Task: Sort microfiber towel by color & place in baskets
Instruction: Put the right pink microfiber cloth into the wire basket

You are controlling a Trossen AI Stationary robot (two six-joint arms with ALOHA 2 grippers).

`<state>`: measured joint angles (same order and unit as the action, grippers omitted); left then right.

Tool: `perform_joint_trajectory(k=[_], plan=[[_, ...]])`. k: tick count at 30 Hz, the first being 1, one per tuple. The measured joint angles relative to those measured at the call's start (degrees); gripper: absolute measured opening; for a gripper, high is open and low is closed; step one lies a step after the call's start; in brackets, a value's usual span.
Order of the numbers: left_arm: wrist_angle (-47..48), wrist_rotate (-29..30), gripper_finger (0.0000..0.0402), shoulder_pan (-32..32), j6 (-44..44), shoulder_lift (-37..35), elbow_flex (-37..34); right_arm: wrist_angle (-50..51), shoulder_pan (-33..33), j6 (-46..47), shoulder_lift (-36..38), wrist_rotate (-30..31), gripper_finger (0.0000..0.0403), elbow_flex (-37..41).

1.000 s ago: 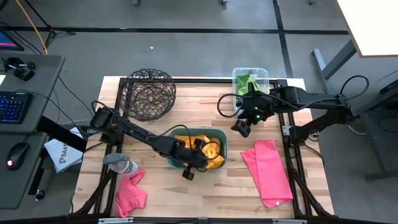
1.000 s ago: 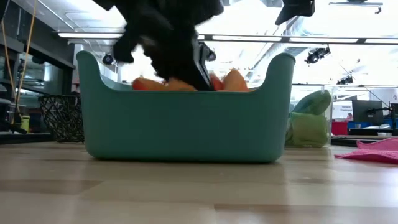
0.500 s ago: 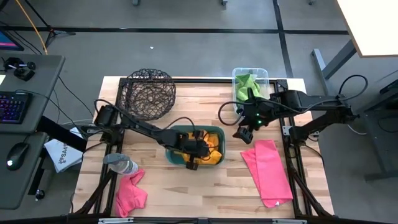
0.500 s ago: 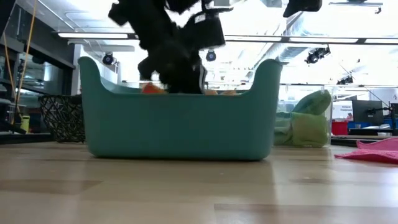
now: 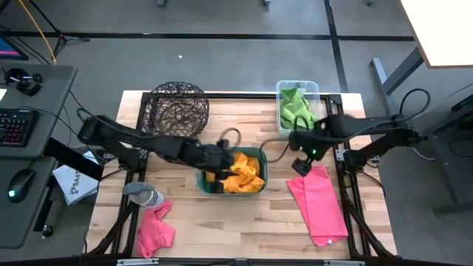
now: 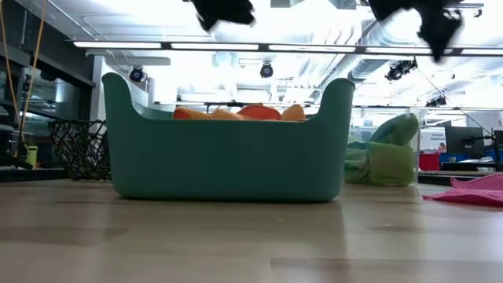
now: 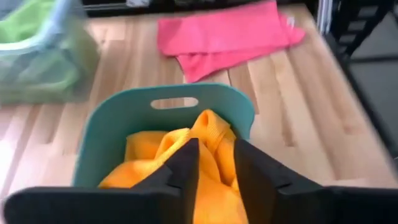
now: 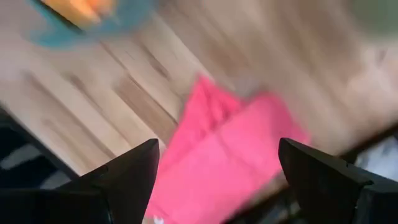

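Near the table's (image 5: 244, 222) front-left corner a crumpled pink towel (image 5: 154, 229) waits beside the bottle (image 5: 143, 195); the wire-mesh basket (image 5: 176, 111) at the rear-left edge looks empty, presumably meant for pink. My left pincer (image 5: 216, 164) hangs over the teal tub (image 5: 258, 154) at the table's middle, fingers (image 7: 186, 163) parted narrowly and gripping nothing, the orange towels (image 5: 242, 173) heaped beneath them. Green towels (image 5: 294, 107) fill the clear bin (image 5: 315, 89) at the rear-right edge. My right pincer (image 5: 301, 164), spread wide and empty, moves high above the flat pink towel (image 5: 319, 204) by the right edge, not yet placed to seize it.
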<state>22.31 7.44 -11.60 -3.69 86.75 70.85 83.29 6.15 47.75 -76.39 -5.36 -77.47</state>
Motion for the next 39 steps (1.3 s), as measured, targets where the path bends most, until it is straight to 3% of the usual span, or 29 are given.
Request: perform_joint_trajectory(k=[5,11,16,20,27,31,35,36,39], plan=[[4.7,1.1,0.0136,0.0,-9.5,-10.4,0.0,-8.7,5.4,9.1,1.6,-9.3,0.0325,18.8],[-2.8,6.5,0.0156,-2.2,-14.1,-20.0,-1.5,-24.5,13.0,25.0,1.8,-18.1,0.0322,34.8],[-10.4,9.9,0.0157,-4.5,-11.6,-23.9,-1.6,-36.3,18.0,40.0,1.4,-14.3,0.0306,40.9],[-15.2,11.8,0.0157,-5.4,-7.9,-25.3,-1.6,-37.2,19.8,47.9,0.3,-8.2,0.0290,42.8],[-23.6,11.2,0.0157,-5.5,-6.1,-27.4,-1.6,-39.9,20.9,50.6,-4.7,-6.0,0.0264,44.2],[-28.4,8.8,0.0157,-5.5,-4.0,-29.5,-1.6,-40.9,20.9,46.7,-6.7,-6.0,0.0198,43.1],[-31.7,7.5,0.0157,-5.5,-2.6,-32.6,-1.5,-38.6,21.1,43.4,-6.3,-2.9,0.0042,41.2],[-32.1,7.5,0.0157,-5.5,-2.2,-33.3,-1.5,-37.4,21.1,42.0,-6.0,-2.0,0.0022,40.3],[-30.6,7.5,0.0157,-5.4,-1.1,-35.8,-1.5,-29.3,21.1,39.3,-5.1,-0.6,0.0020,35.1]])
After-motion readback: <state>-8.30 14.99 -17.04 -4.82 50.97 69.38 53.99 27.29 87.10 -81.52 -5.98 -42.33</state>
